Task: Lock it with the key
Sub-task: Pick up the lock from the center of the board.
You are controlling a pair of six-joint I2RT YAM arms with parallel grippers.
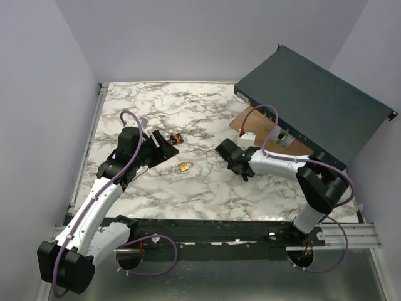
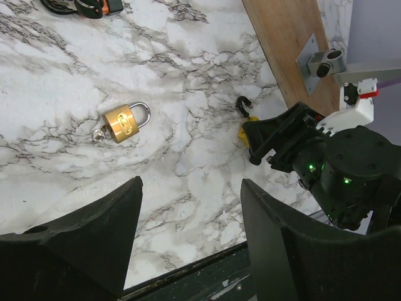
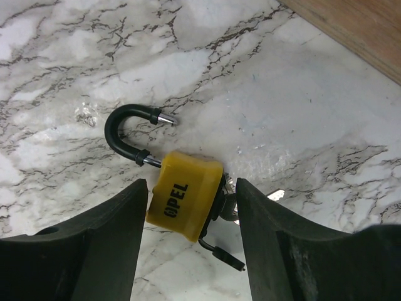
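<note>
A yellow padlock (image 3: 187, 195) marked OPEL lies on the marble table (image 3: 294, 113). Its black shackle (image 3: 122, 137) is open and a key (image 3: 229, 205) sits in its base. My right gripper (image 3: 191, 183) is open, low over the table, with one finger on each side of the padlock's body. In the left wrist view the yellow padlock (image 2: 245, 132) shows just in front of the right gripper (image 2: 266, 141). In the top view the right gripper (image 1: 227, 152) hides it. My left gripper (image 2: 191, 183) is open and empty, and in the top view the left gripper (image 1: 164, 145) sits left of centre.
A brass padlock (image 1: 185, 166) with closed shackle lies mid-table, also in the left wrist view (image 2: 125, 121). A black-and-orange lock (image 1: 175, 137) lies by the left gripper. A dark flat box (image 1: 313, 103) rests tilted on a wooden board (image 1: 249, 120) at the back right.
</note>
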